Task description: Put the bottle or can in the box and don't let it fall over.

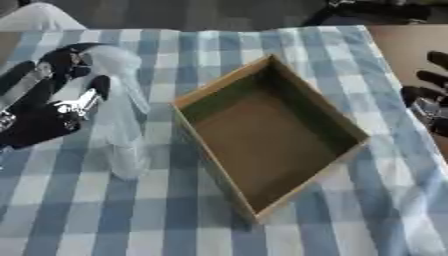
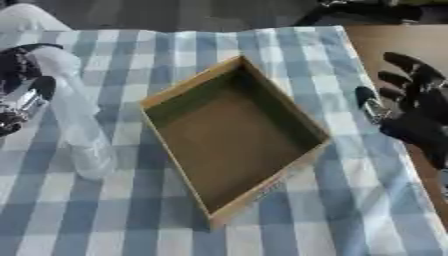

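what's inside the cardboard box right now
Nothing: the box shows only its bare brown floor and walls. The clear bottle stands outside it, with the left hand open beside it. The near wall hides nothing much.

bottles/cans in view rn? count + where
1: a clear bottle, upright on the checked cloth left of the empty box, with the left hand open beside it. Nothing hidden, as far as shows.

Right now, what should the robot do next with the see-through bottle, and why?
Probably grip the clear plastic bottle, lift it a little and carry it right, keeping it upright. The left hand is open at its upper part, and its base looks to rest on the checked cloth, left of the cardboard box. The box stands empty, and its wall must be cleared first.
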### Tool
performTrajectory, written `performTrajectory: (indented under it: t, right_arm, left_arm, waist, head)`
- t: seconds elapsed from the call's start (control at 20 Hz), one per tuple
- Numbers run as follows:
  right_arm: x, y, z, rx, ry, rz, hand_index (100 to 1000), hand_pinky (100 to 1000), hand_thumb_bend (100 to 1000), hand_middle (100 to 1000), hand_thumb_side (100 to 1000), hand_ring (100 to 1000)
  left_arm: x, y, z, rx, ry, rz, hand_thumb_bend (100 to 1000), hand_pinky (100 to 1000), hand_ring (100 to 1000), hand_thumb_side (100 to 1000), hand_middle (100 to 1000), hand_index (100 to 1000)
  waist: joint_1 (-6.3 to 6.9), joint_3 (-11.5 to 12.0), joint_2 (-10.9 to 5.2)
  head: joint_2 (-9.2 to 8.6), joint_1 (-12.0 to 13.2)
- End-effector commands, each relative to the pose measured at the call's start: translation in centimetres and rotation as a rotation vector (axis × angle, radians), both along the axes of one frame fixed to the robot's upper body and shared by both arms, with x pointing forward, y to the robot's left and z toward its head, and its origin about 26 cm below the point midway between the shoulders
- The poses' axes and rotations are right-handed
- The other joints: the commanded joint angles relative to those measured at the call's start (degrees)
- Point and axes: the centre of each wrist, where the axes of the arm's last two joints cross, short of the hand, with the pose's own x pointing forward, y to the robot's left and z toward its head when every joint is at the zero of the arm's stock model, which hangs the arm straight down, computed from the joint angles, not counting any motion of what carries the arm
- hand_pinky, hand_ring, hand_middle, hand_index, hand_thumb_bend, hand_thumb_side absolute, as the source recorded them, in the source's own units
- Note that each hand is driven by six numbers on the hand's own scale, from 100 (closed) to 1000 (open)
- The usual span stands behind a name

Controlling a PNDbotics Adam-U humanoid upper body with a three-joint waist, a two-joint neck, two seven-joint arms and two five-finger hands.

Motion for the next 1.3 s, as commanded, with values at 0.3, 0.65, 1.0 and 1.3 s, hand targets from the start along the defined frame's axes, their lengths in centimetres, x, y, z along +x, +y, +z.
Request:
performTrajectory:
  t: [0.3, 0.65, 1.0, 1.3]
  right_arm:
    - [-0.2, 0.1, 1.0, -0.017, -0.031, 0.011, 903, 948, 249, 1000, 100, 960]
    - [-0.2, 0.1, 1.0, -0.015, -0.03, 0.009, 903, 948, 249, 1000, 100, 960]
    - [-0.2, 0.0, 1.0, -0.016, -0.03, 0.011, 902, 948, 248, 1000, 100, 960]
    - [-0.2, 0.0, 1.0, -0.015, -0.029, 0.014, 901, 948, 242, 1000, 100, 960]
  left_arm:
    - [-0.2, 0.5, 0.6, 0.047, -0.011, 0.036, 100, 1000, 1000, 601, 931, 810]
    - [-0.1, 0.4, 0.4, 0.056, 0.005, 0.037, 100, 1000, 1000, 599, 930, 808]
    - [-0.1, 0.5, -0.3, 0.081, 0.038, 0.044, 100, 1000, 1000, 586, 923, 796]
    - [0.1, 0.4, -0.4, 0.087, 0.048, 0.047, 100, 1000, 1000, 565, 901, 770]
  waist:
    - [-0.04, 0.0, -1.03]
    - [-0.07, 0.0, -0.99]
    - [-0.14, 0.2, -1.11]
    - [-0.17, 0.2, -1.11]
  head:
    - [-0.77, -0.1]
    - [-0.71, 0.0]
    - [-0.76, 0.0]
    - [-0.77, 0.1]
